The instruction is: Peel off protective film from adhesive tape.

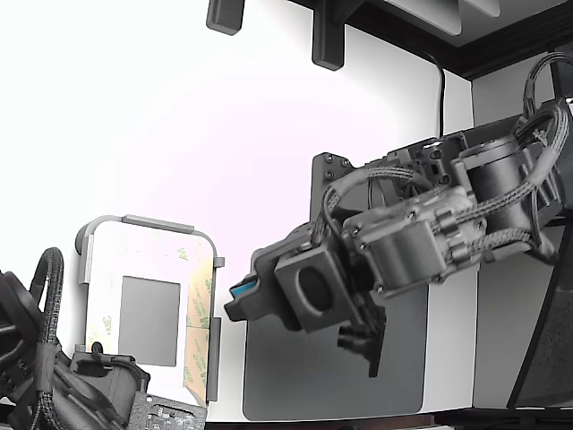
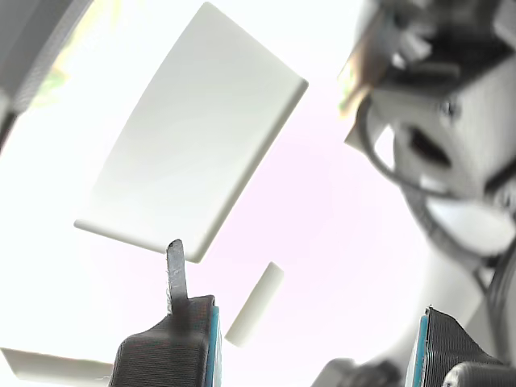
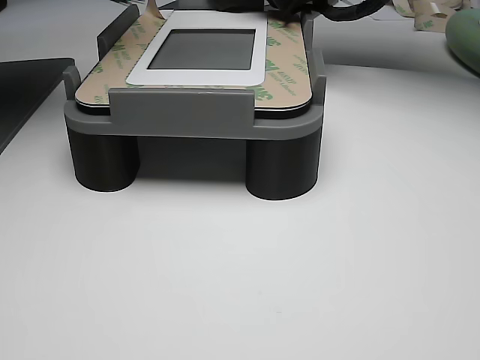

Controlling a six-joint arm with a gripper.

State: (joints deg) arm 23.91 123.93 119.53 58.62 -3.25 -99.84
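Note:
The protective film (image 3: 289,69) lies as tan strips with green marks along both long sides of the white plate (image 3: 206,77), which sits in a grey fixture (image 3: 187,112). In the exterior view one film strip (image 1: 199,313) runs down the plate's right edge. A corner of film (image 3: 154,9) curls up at the far end. My gripper (image 1: 238,301) hovers just right of the fixture in the exterior view, apart from the film. In the wrist view the gripper (image 2: 310,326) is open, and a thin dark sliver (image 2: 176,270) stands on one fingertip.
A dark grey mat (image 1: 331,376) lies under my arm. A second arm (image 1: 54,376) sits at the exterior view's lower left, by the fixture. Loose tan strips (image 3: 429,13) and a green object (image 3: 466,30) lie behind the fixture. A small pale piece (image 2: 255,305) rests on the table.

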